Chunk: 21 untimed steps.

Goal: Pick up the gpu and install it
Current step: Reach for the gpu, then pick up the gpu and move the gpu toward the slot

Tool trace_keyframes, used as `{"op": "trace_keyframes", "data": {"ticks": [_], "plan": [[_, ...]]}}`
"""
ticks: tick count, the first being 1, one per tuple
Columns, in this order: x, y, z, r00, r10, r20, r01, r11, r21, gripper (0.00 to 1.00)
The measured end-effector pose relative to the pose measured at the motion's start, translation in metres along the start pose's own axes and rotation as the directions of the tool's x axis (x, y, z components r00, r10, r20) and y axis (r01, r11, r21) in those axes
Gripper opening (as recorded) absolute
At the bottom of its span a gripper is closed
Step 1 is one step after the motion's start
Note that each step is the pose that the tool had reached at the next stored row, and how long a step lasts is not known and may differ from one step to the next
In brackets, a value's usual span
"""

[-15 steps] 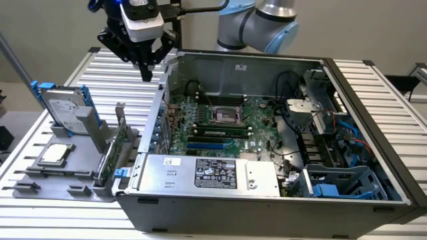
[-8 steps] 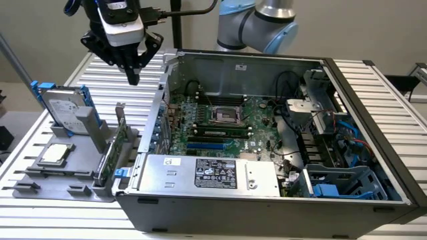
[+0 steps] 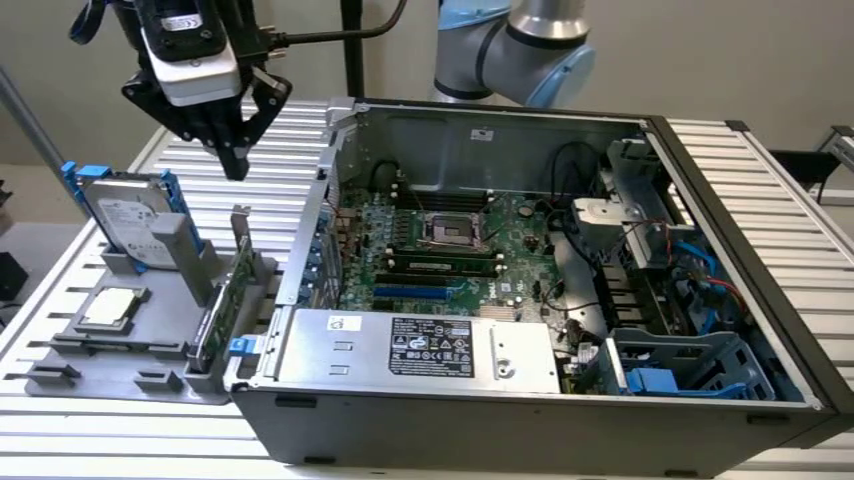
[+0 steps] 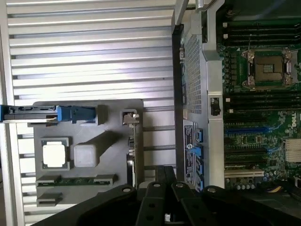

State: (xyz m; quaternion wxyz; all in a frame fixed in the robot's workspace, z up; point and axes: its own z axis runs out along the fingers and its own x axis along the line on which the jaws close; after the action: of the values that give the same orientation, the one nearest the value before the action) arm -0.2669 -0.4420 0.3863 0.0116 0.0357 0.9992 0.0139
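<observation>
The gpu (image 3: 220, 305) stands on edge in a slot of the grey holder (image 3: 80, 365), at the exterior view's left beside the open computer case (image 3: 534, 375). Its silver end bracket (image 3: 240, 232) points up. My gripper (image 3: 238, 160) hangs well above the card and a little behind it, fingers pointing down and shut on nothing. In the wrist view the gpu (image 4: 133, 153) appears as a thin edge on the holder (image 4: 113, 141), close to my gripper (image 4: 165, 172). The motherboard (image 3: 467, 225) lies exposed inside the case, with a blue slot (image 3: 414, 293).
A silver hard drive with blue rails (image 3: 127, 220) stands in the holder behind the card. A square silver processor chip (image 3: 112, 308) lies flat beside it. The case wall (image 3: 314, 215) rises just right of the gpu. The table is ribbed metal (image 3: 107, 440).
</observation>
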Motion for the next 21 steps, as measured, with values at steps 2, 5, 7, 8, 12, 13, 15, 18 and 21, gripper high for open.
{"op": "trace_keyframes", "data": {"ticks": [2,5,7,8,12,13,15,18,21], "plan": [[0.007,-0.0027,0.0010,1.0000,0.000,0.0000,0.000,1.0000,0.0003,0.11],[0.018,-0.0067,0.0026,1.0000,0.000,0.0000,0.000,1.0000,0.0008,0.11],[0.025,-0.0090,0.0038,1.0000,0.000,0.0000,0.000,1.0000,0.0010,0.11],[0.030,-0.0099,0.0047,1.0000,0.000,0.0001,0.000,1.0000,0.0011,0.11],[0.047,-0.0130,0.0081,1.0000,0.000,0.0003,0.000,1.0000,0.0016,0.11],[0.048,-0.0130,0.0081,1.0000,0.000,0.0002,0.000,1.0000,0.0018,0.11],[0.048,-0.0130,0.0081,1.0000,0.000,0.0002,0.000,1.0000,0.0018,0.11],[0.048,-0.0130,0.0081,1.0000,0.000,0.0002,0.000,1.0000,0.0019,0.11],[0.048,-0.0130,0.0081,1.0000,0.000,0.0001,0.000,1.0000,0.0019,0.11]]}}
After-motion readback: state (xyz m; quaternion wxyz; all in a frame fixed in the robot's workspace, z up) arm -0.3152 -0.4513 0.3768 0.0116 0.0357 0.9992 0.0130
